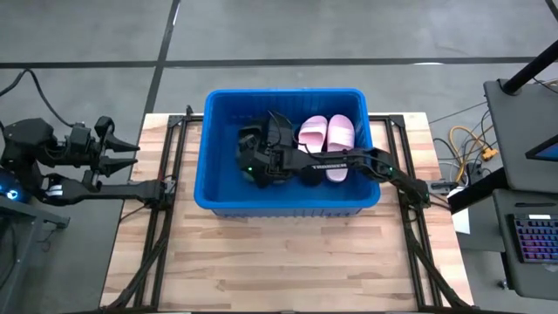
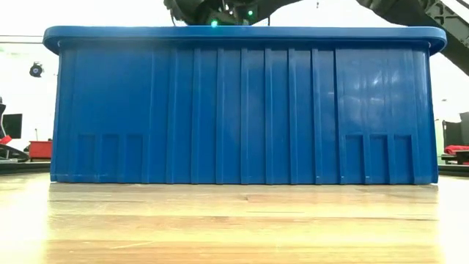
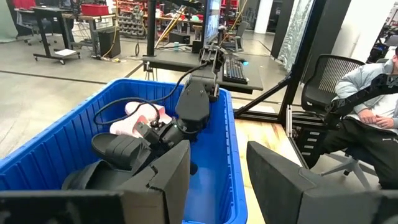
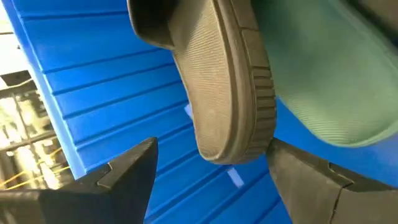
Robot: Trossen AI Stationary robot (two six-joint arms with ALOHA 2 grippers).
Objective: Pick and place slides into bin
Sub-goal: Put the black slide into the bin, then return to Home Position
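Note:
The blue bin stands on the wooden table, and my right arm reaches into it from the table's right. My right gripper is open inside the bin's left half. The rounded end of a charcoal slide, sole showing, stands between its fingers. A green slide lies beside that one. Two pale pink slides lie side by side in the bin's far right part, and dark slides fill the left part. My left gripper waits open, beyond the table's left edge. My right gripper has one fingertip right at the rim of the charcoal slide's sole, near its rounded end; whether it touches I cannot tell. The other finger stands clear of the slide, with blue bin wall showing between them.
The bin's near wall fills the low view. Black frame rails run along the table's left and right sides. Bare wood lies in front of the bin. A person sits beyond the table's right side, near a desk with a keyboard.

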